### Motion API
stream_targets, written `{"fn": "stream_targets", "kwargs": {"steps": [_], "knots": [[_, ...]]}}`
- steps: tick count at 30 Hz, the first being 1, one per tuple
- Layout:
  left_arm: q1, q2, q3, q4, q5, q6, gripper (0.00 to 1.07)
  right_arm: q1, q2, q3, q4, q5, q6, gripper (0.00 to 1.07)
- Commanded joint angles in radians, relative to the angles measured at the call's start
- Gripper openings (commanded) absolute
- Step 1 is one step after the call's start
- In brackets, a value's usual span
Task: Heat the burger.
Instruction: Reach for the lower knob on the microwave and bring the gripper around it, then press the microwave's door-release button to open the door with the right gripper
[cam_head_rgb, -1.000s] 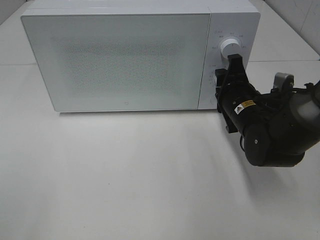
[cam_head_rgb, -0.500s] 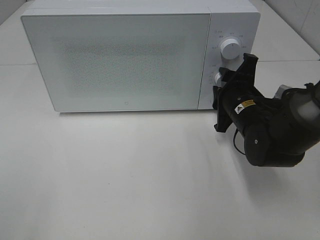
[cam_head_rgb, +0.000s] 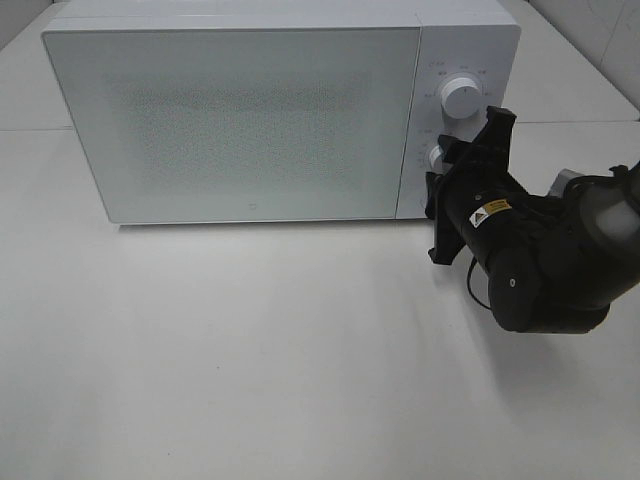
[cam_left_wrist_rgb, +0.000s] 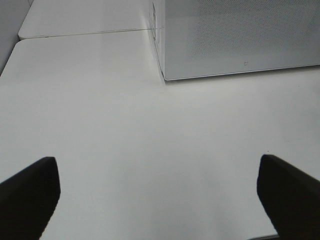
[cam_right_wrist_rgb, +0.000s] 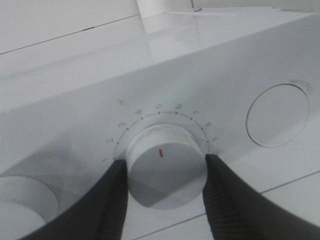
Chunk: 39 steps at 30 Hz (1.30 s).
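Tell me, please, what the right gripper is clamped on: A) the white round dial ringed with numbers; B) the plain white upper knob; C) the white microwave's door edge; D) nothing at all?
A: in the right wrist view the right gripper has its black fingers pressed against both sides of the white round dial with the red mark, ringed by numbers.

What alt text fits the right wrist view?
The right gripper clamps the microwave's numbered dial, one dark finger on each side. The dial's red mark points toward 5 on the white control panel.
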Motion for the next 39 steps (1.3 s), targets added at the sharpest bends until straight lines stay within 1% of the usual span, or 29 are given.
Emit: {"fn": "stream_targets", "kwargs": {"steps": [1,8,12,15,16,17,19,22,25,31,33,39], "knots": [[-0.007,-0.019,-0.001,-0.008,-0.013,-0.003,1.03,-0.002,-0.002,-0.011,-0.006,0.052,-0.021,0.38],[-0.007,-0.019,-0.001,-0.008,-0.013,-0.003,1.03,-0.002,-0.002,-0.011,0.001,0.053,-0.026,0.38],[-0.007,-0.019,-0.001,-0.008,-0.013,-0.003,1.03,-0.002,-0.002,-0.011,0.005,0.053,-0.026,0.4],[-0.007,-0.019,-0.001,-0.008,-0.013,-0.003,1.03,-0.002,-0.002,-0.011,0.008,0.053,-0.026,0.43],[-0.007,-0.019,-0.001,-0.008,-0.013,-0.003,1.03,-0.002,-0.002,-0.011,0.008,0.053,-0.026,0.46],[-0.007,-0.019,-0.001,-0.008,-0.013,-0.003,1.03,-0.002,-0.002,-0.011,0.008,0.053,-0.026,0.46],[-0.007,-0.019,-0.001,-0.008,-0.013,-0.003,1.03,-0.002,-0.002,-0.01,0.012,0.056,-0.026,0.5],[-0.007,-0.019,-0.001,-0.008,-0.013,-0.003,1.03,-0.002,-0.002,-0.01,0.012,0.056,-0.026,0.52],[-0.007,-0.019,-0.001,-0.008,-0.013,-0.003,1.03,-0.002,-0.002,-0.01,0.013,0.056,-0.025,0.59],[-0.007,-0.019,-0.001,-0.008,-0.013,-0.003,1.03,-0.002,-0.002,-0.01,0.013,0.056,-0.025,0.63],[-0.007,-0.019,-0.001,-0.008,-0.013,-0.003,1.03,-0.002,-0.002,-0.01,0.013,0.053,-0.025,0.66],[-0.007,-0.019,-0.001,-0.008,-0.013,-0.003,1.03,-0.002,-0.003,-0.01,0.012,0.039,0.014,0.68]]}}
